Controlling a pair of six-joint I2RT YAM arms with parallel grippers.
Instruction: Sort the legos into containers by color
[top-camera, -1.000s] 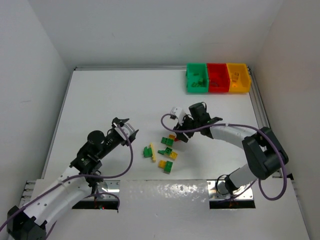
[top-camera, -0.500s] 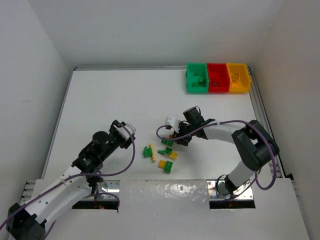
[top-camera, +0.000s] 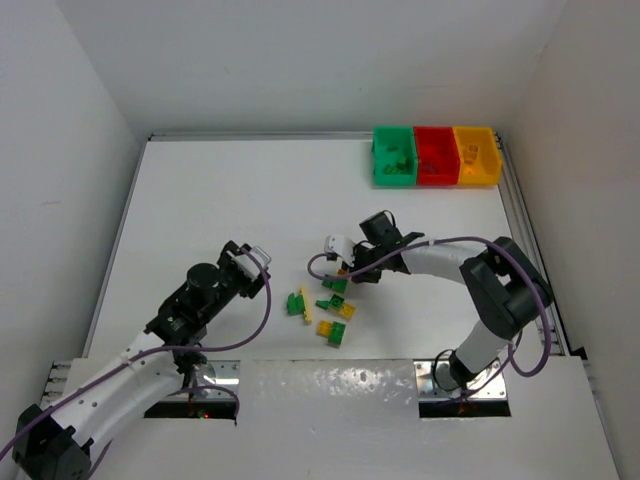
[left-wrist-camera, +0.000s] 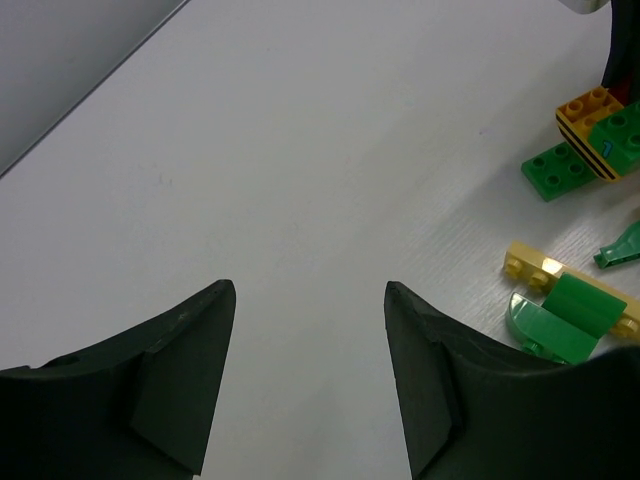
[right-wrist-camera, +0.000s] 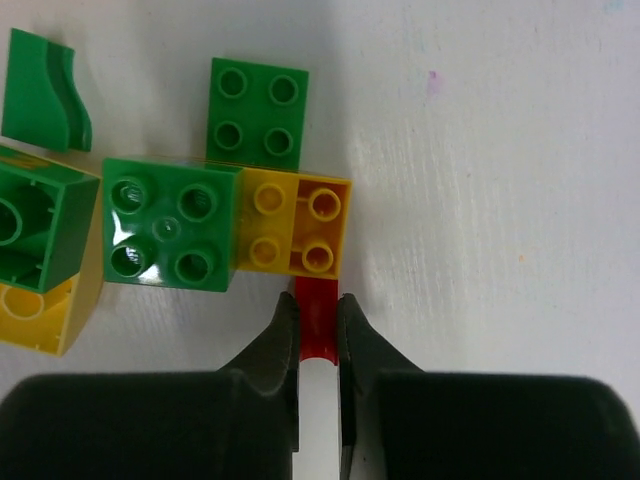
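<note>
Loose legos lie mid-table: a green and yellow stack (top-camera: 335, 284), a green piece (top-camera: 296, 303) and a yellow-green pair (top-camera: 336, 332). Low over the stack, my right gripper (right-wrist-camera: 318, 298) is shut on a thin red lego (right-wrist-camera: 318, 335) that sits against a yellow-orange brick (right-wrist-camera: 296, 222). Beside that brick are a green brick (right-wrist-camera: 165, 235) and a green plate (right-wrist-camera: 256, 112). My left gripper (left-wrist-camera: 310, 290) hangs open over bare table to the left of the pile, with nothing between its fingers. The containers stand at the far right: green (top-camera: 394, 157), red (top-camera: 433, 155) and yellow-orange (top-camera: 475, 155), each with pieces inside.
A yellow strip (left-wrist-camera: 530, 265) with a green piece (left-wrist-camera: 572, 318) on it lies just right of my left gripper. White walls close in the table on three sides. Purple cables loop from both arms over the table.
My right gripper slid left and down onto the stack and closed on the red lego. The left arm shifted slightly early on, then stayed still and open.
</note>
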